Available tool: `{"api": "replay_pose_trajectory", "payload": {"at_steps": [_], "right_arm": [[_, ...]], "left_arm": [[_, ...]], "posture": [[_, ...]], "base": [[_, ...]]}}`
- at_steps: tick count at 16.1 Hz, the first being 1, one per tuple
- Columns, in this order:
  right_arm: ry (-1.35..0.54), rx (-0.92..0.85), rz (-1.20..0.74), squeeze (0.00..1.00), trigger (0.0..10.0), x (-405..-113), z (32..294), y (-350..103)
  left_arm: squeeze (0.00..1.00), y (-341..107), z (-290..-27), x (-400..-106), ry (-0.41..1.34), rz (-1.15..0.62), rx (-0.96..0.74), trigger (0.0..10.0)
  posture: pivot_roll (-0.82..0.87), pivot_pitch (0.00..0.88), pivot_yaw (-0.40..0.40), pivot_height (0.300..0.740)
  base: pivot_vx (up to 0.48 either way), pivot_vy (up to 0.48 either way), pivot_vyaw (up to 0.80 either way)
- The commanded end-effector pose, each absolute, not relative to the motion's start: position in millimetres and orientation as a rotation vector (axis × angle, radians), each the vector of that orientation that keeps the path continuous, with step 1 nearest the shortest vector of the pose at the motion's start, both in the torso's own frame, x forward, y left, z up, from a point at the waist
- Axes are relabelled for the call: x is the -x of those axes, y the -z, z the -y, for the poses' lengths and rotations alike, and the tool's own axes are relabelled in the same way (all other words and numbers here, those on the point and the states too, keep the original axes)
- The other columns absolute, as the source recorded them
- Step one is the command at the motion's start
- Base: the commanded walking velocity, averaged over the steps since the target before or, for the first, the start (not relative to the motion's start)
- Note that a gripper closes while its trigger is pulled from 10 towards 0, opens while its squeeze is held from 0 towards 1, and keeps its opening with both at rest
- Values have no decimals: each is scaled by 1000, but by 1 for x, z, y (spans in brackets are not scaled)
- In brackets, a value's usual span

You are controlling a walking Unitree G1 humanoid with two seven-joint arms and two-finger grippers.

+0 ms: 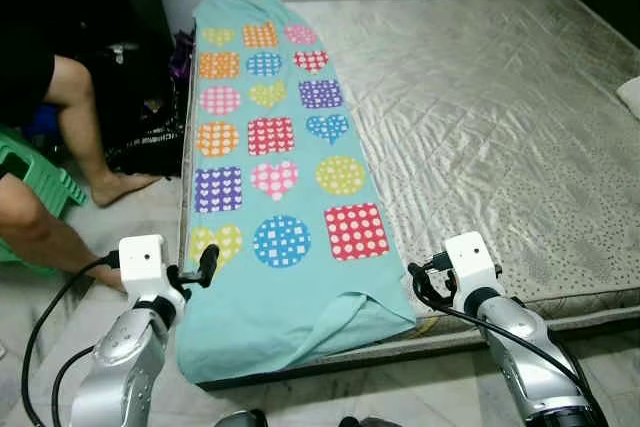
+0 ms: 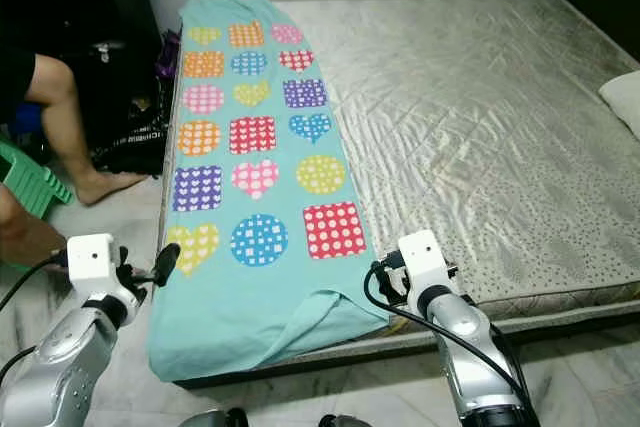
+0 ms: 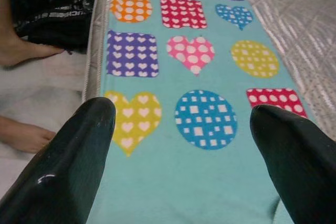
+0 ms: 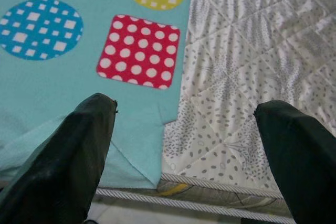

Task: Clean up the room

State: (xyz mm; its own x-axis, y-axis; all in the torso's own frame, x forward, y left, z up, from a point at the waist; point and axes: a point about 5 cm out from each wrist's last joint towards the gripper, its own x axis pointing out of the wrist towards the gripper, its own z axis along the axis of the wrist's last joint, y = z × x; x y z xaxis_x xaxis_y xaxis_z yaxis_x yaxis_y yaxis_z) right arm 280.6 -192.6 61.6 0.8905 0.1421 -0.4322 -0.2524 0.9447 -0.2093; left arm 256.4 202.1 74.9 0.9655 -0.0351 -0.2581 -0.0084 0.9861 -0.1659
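Observation:
A turquoise blanket [image 1: 270,147] printed with coloured hearts, circles and squares lies folded in a long strip down the left side of a bare quilted mattress [image 1: 480,97]. Its near end hangs over the foot edge, with one corner [image 1: 340,322] flapped over. My left gripper [image 3: 184,119] is open and hovers just off the blanket's near left corner, by the yellow heart [image 3: 128,119]. My right gripper [image 4: 184,114] is open too. It hovers at the foot edge over the blanket's right border, near the red dotted square [image 4: 139,51]. Neither gripper holds anything.
A person sits at the left on a green stool [image 1: 30,177], with bare legs [image 1: 85,137] and feet on the floor beside the bed. A black bag [image 1: 150,137] lies against the mattress side. A white pillow [image 1: 630,95] shows at the right edge. Tiled floor [image 1: 420,397] lies below me.

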Motion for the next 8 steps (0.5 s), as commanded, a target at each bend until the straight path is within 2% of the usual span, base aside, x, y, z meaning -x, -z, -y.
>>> {"api": "replay_pose_trajectory", "payload": {"at_steps": [1,8], "right_arm": [[-202,259,-426,0,10000,-279,194,-64],[-202,259,-426,0,10000,-279,194,-64]], "left_arm": [[0,-78,-199,-257,20,-263,161,10000],[0,-78,-199,-257,20,-263,161,10000]], "posture": [[-60,174,-40,740],[-60,174,-40,740]], "base": [[0,0,0],[0,0,0]]}}
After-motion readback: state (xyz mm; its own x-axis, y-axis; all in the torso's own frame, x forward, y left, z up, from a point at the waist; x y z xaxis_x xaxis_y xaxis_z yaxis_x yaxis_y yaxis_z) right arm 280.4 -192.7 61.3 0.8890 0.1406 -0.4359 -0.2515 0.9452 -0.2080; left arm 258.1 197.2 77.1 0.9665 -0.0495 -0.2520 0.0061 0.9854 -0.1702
